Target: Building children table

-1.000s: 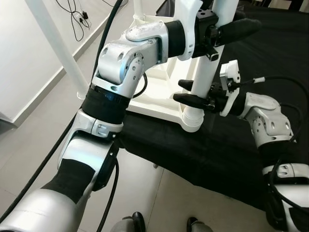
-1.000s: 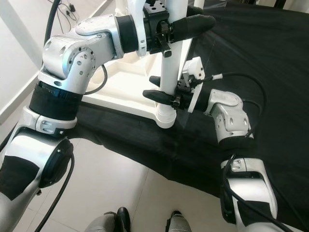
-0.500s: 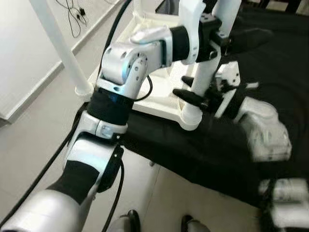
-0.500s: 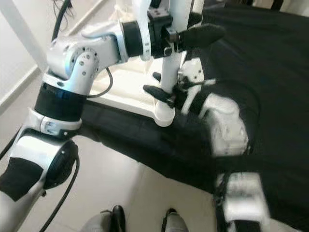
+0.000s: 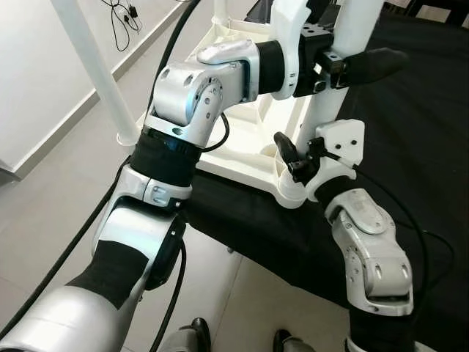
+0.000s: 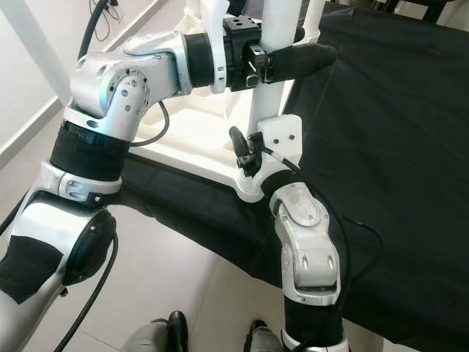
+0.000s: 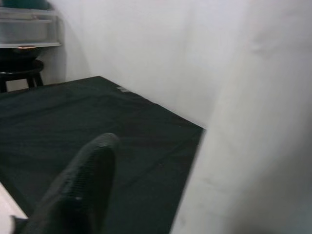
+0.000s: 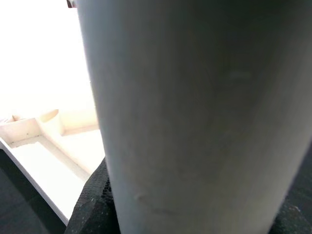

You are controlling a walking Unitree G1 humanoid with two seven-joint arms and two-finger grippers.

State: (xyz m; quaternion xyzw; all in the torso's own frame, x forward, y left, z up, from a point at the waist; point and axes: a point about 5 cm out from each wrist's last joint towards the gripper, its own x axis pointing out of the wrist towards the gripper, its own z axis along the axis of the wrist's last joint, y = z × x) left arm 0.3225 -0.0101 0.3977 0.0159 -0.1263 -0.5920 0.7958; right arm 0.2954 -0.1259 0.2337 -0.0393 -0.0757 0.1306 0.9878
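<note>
Scene: upturned white tabletop [image 5: 242,139] lies on a black cloth [image 5: 410,169], its underside up, near the cloth's front edge
Leg: white leg [image 5: 333,103] stands upright in the corner socket [image 5: 293,192] nearest the robot; whether it is fully seated cannot be told
Left gripper: left gripper [image 5: 344,62] is high on the leg, one black finger [image 5: 370,62] laid across its near side; looks clamped on the leg, second finger hidden
Right gripper: right gripper [image 5: 297,158] is low on the leg, just above the socket; the right wrist view has the leg pressed up close with a black finger [image 8: 95,204] beside it, so it reads as closed around the leg
Other leg: second white leg [image 5: 91,70] stands at the far left corner
Risk 1: two grips at different heights; if the arms push unevenly the leg could tilt and bind in the socket
Risk 2: twisting with the tabletop unrestrained could drag it over the cloth toward the front edge
Risk 3: smooth round leg; fingers may slip and turn without turning the leg
Risk 4: letting go before the leg is seated could let it topple
</note>
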